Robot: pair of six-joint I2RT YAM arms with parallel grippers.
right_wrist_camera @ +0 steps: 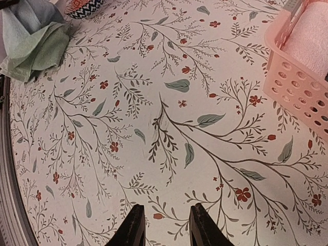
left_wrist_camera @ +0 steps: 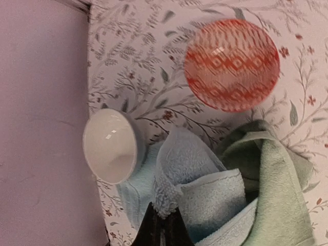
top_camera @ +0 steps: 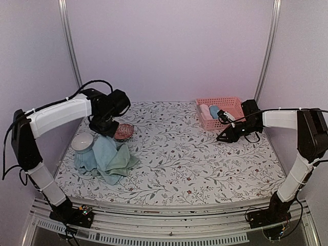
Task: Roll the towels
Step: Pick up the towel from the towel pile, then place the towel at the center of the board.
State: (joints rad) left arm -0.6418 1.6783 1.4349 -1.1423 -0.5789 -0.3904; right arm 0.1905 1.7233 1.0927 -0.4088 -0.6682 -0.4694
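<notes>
Left claw [left_wrist_camera: 161, 218] pinches the blue towel [left_wrist_camera: 205, 195] beside the white bowl [left_wrist_camera: 110, 146]; right claw [right_wrist_camera: 166, 210] hangs spread. Next, probably drag it clear and flatten.

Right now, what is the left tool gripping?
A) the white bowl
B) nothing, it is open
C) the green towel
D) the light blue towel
D: the left wrist view shows the left tool closed on a fold of the light blue towel, between the white bowl and the green towel.

Right tool [right_wrist_camera: 165, 225], jaws apart, hangs over floral tablecloth [right_wrist_camera: 154, 128] by pink basket [right_wrist_camera: 287, 77].
</notes>
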